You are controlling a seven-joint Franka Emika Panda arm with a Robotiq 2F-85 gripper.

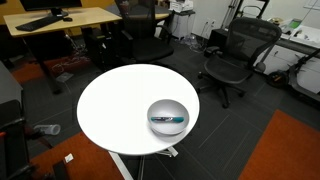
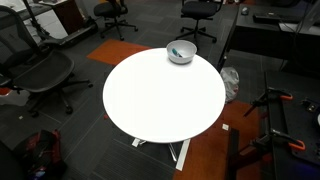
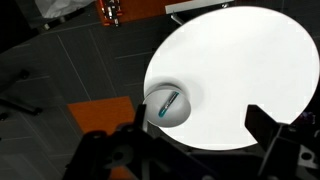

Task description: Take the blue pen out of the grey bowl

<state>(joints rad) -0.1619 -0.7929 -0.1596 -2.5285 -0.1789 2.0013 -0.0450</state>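
Blue pen (image 3: 167, 104), grey bowl (image 3: 170, 104), white table (image 3: 240, 70)

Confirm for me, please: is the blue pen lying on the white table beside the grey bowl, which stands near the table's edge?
Not quite. The blue pen is not on the white table beside the bowl. It lies inside the grey bowl, as the wrist view shows. The bowl does stand near the table's edge.

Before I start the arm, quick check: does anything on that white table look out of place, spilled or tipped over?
Only one oddity: a blue pen lies slanted inside the grey bowl, which sits close to the edge of the white table. The bowl is upright, and nothing looks spilled or damaged.
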